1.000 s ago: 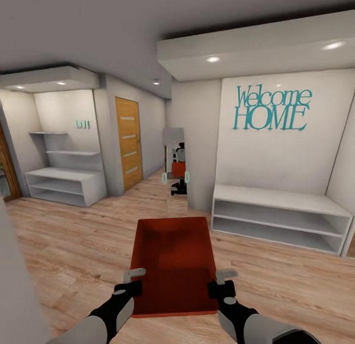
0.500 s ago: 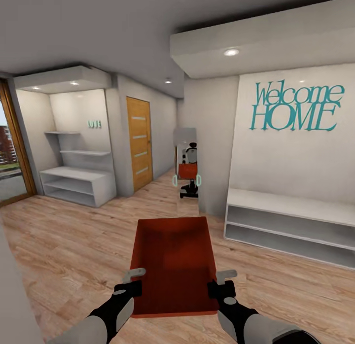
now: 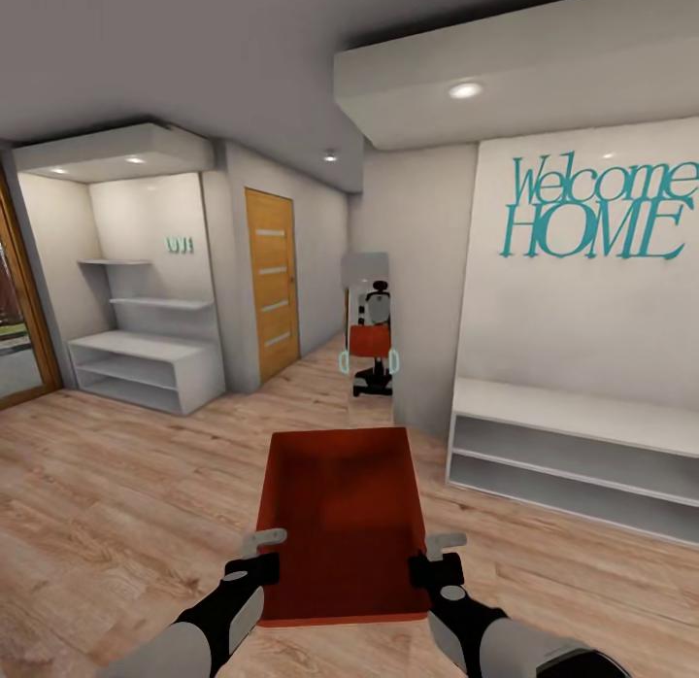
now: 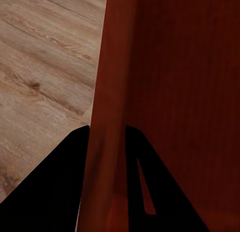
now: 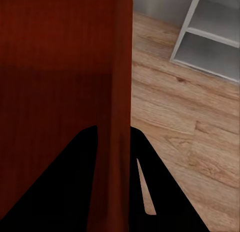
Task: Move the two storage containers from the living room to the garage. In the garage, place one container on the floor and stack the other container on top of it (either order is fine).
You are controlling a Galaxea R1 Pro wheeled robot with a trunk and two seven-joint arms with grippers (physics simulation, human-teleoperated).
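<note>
View panned left, container (image 3: pixel 342 518) gripped, bench (image 3: pixel 573 443) ahead

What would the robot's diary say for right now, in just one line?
place: hallway, light wood plank floor | carried: orange-red open-topped storage container | left gripper: jaws shut on left wall | right gripper: jaws shut on right wall | container empty

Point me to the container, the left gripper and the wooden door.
container (image 3: pixel 342 518): head view, on its flat inner bottom.
left gripper (image 3: pixel 260 555): head view, at its fingertips on the container's side wall.
wooden door (image 3: pixel 272 285): head view, on the middle panel.
</note>
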